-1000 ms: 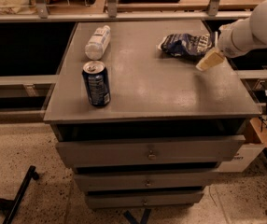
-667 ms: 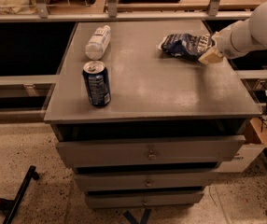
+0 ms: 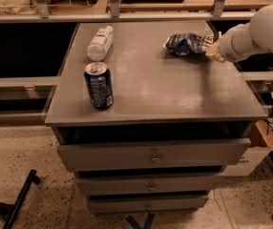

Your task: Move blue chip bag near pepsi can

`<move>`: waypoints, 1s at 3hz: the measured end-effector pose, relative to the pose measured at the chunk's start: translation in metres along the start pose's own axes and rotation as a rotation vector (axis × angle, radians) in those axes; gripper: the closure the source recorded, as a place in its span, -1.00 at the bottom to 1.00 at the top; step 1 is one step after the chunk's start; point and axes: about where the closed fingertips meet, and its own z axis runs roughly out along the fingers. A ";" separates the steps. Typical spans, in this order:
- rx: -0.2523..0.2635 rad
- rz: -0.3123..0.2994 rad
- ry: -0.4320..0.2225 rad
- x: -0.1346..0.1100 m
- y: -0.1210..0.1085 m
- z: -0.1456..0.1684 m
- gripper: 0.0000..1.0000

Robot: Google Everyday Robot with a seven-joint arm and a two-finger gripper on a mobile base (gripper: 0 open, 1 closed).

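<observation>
The blue chip bag point(image 3: 186, 43) lies crumpled at the back right of the grey cabinet top point(image 3: 165, 89). The pepsi can point(image 3: 99, 85) stands upright near the front left corner, far from the bag. My gripper point(image 3: 214, 50) comes in from the right on the white arm point(image 3: 258, 32) and sits low at the bag's right end, touching or almost touching it. The bag rests on the surface.
A clear plastic bottle with a white label point(image 3: 100, 43) lies on its side at the back left, behind the can. The cabinet has several drawers point(image 3: 152, 156) below. A shelf rail point(image 3: 127, 17) runs behind the top. A cardboard box point(image 3: 265, 137) sits on the floor at the right.
My gripper has barely moved, staying at the bag's right end. The bag, can and bottle have not moved.
</observation>
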 end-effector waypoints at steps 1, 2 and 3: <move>0.001 -0.003 -0.005 -0.001 0.001 0.000 1.00; 0.002 -0.002 -0.008 -0.001 0.001 -0.001 1.00; -0.004 0.002 -0.027 -0.008 -0.001 -0.005 1.00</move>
